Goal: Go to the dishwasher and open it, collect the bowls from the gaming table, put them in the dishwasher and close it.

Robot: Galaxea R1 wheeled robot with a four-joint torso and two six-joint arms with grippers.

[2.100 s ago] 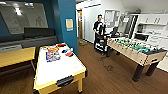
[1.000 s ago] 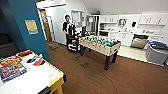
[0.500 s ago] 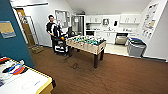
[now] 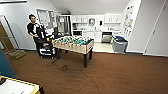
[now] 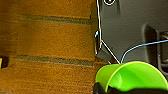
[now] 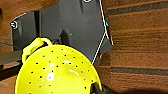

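Two bowls [image 5: 130,76] [image 6: 57,71], one per jaws.

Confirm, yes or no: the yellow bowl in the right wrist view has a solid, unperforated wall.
No, the round yellow plastic bowl is dotted with small holes across its wall, like a colander.

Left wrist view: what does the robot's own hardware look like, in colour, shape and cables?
A dark grey plate with a round white-ringed fitting at its corner and thin pale lines along its edge. A thin blue cable curves across it.
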